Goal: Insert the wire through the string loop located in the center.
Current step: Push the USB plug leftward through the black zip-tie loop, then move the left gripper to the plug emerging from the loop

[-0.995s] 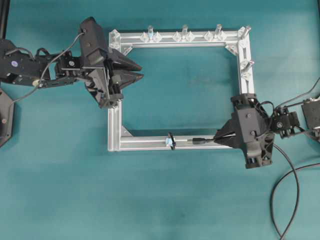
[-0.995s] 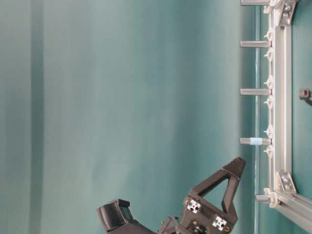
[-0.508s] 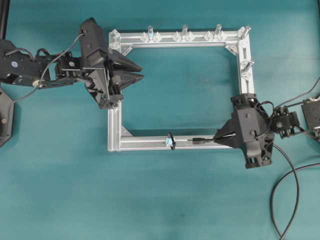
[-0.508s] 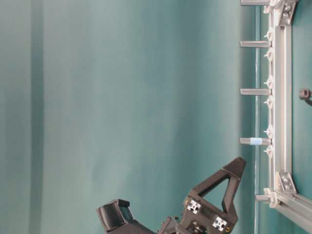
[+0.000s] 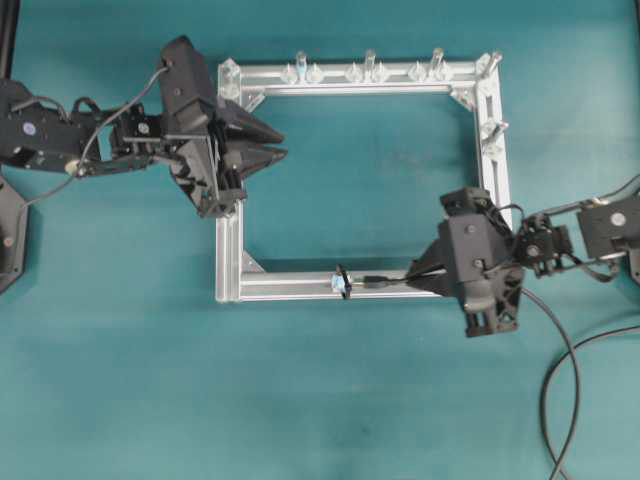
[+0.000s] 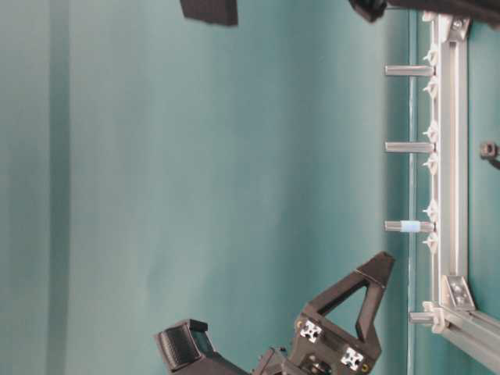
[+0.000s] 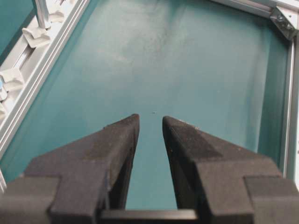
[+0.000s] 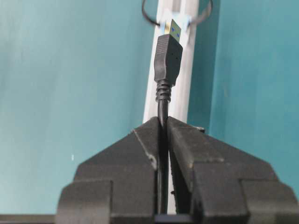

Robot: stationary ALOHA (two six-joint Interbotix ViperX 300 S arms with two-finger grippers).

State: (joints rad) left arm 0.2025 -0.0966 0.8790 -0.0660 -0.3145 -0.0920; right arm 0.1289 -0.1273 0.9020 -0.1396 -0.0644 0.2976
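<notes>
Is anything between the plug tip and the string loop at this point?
No. In the overhead view only a short bare stretch of aluminium rail separates the wire plug from the string loop.

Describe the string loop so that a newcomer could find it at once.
Find the silver metal frame on the green table. On its near bar, just ahead of the plug, stands the string loop: a tiny black ring on a pale blue base, unlike the silver pegs opposite.
</notes>
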